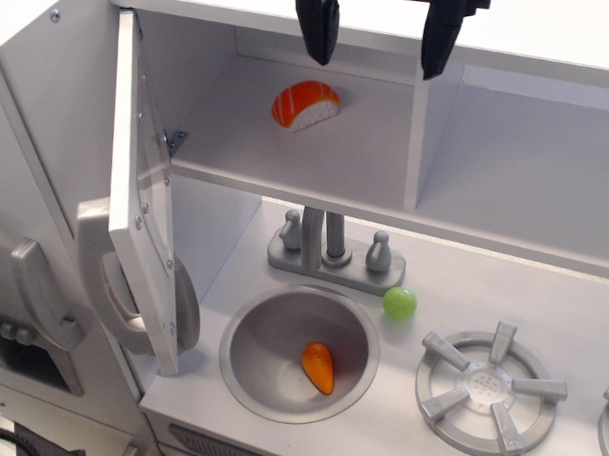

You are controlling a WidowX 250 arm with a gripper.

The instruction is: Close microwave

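Note:
The microwave (311, 138) is the light grey box compartment at the upper middle of the toy kitchen. Its door (143, 194) stands wide open, swung out to the left and seen nearly edge-on, with a grey handle (117, 295) on its outer side. An orange and white sushi piece (305, 105) lies inside the compartment. My gripper (380, 35) hangs at the top centre, above the compartment's front right part, with its two black fingers (320, 27) spread apart and nothing between them. It is well to the right of the door and touches nothing.
Below the compartment sit a grey faucet (332, 249) and a round sink (299, 353) holding an orange carrot-like toy (319, 368). A green ball (399, 303) lies on the counter next to a stove burner (487, 387). A doorless shelf (523, 170) is at right.

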